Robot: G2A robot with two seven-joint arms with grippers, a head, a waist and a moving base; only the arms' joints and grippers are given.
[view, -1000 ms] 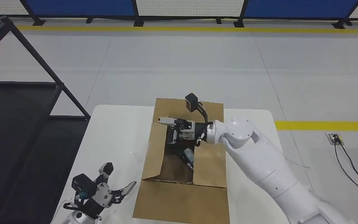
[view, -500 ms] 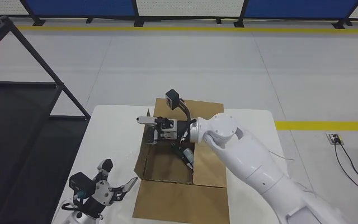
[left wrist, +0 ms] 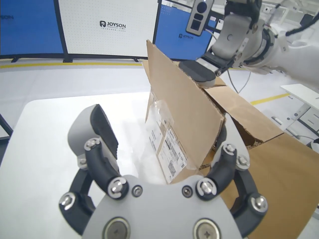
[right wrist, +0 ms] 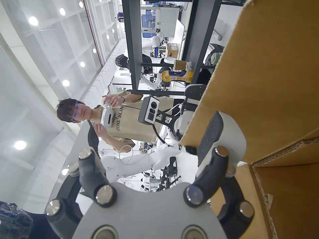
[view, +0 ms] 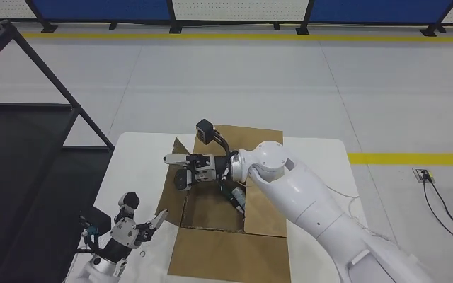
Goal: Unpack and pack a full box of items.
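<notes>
An open cardboard box stands mid-table with a dark item inside. Its left flap stands nearly upright. My right gripper is open at that flap's top edge. One finger pad lies against the cardboard, and the flap's edge sits to one side of the spread fingers of the right gripper. My left gripper is open and empty near the table's front left, facing the box's labelled side wall. The open fingers of the left gripper frame that wall.
The white table has bare surface left of the box. The near flap lies flat toward the front edge, and the right flap lies folded inward over the box opening. A black frame stands off the table's left.
My right gripper swept left from over the box opening, swinging the left flap outward to nearly upright. The left gripper shifted slightly and turned toward the table's far side.
</notes>
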